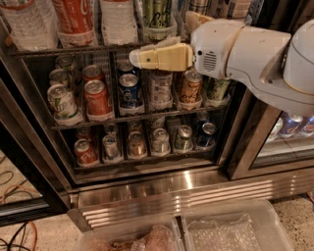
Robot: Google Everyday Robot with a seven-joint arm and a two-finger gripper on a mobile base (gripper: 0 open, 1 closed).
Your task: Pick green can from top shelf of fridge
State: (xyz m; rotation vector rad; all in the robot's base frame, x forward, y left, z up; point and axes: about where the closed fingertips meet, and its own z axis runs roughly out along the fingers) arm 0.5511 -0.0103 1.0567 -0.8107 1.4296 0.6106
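green can (160, 12) above end effector (134, 58), bottles (117, 19) beside

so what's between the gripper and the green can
Camera view: the gripper sits just below the green can; only the whitish tray lip on the top shelf lies between them.

The cream-yellow tool (147, 55), on its white arm (245, 54), is hanging just below the green can (160, 12), which is gleaming metallic green with dark cursive lettering and pale streaks. The fridge (196, 191) is showing a dark frame and a ribbed silvery base, and on a lower rack a red can (97, 98) is standing beside a blue can (130, 90).
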